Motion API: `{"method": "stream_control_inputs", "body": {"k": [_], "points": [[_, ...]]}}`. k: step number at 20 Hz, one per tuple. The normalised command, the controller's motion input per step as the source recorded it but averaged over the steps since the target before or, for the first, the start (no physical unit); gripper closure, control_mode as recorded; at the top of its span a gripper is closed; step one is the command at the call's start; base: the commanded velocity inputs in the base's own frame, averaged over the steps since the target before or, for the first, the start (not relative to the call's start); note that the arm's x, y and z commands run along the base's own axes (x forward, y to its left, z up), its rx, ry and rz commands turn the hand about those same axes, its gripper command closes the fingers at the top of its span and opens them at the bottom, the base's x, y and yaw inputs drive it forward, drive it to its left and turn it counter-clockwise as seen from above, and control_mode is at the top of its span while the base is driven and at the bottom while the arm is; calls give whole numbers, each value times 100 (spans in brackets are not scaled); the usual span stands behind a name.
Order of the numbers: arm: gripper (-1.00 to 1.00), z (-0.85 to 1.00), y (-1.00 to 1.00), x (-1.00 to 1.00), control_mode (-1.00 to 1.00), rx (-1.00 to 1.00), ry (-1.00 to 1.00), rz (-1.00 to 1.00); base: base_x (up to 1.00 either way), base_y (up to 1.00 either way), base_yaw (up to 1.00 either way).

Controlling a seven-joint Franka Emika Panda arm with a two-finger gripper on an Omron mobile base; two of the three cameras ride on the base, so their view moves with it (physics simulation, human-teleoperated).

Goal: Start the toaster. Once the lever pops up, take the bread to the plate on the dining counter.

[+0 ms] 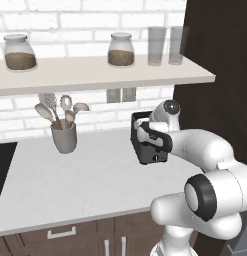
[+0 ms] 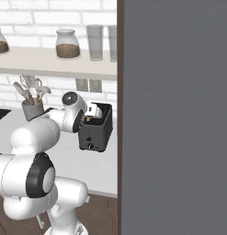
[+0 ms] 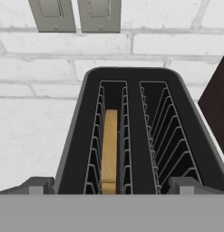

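We look straight down into the small black boxy two-slot toaster from the hand view, and the golden-brown bread slice stands on edge inside its slot at nine o'clock, low between the wire guides; the slot at three o'clock holds nothing. The two dark finger tips of the gripper rise at seven and five o'clock of that view, spread as wide as the toaster's top, touching neither bread nor wires as far as we can tell. Beyond the toaster, at twelve o'clock, two grey wall outlets sit in the white brick wall.

From the left base view the toaster stands on the white counter under the shelf, with the white arm bent over it. A grey utensil cup holding spoons stands well apart at nine o'clock of the toaster.
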Motion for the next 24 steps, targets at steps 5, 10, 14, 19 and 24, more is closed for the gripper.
{"method": "stream_control_inputs", "body": {"k": [5,10,14,19,24], "points": [[-100,0,0,0,-100,0,0,0,0,0,0],[-100,0,0,0,-100,0,0,0,0,0,0],[-100,0,0,0,-100,0,0,0,0,0,0],[-100,0,0,0,-100,0,0,0,0,0,0],[-100,0,0,0,-100,0,0,0,0,0,0]]}}
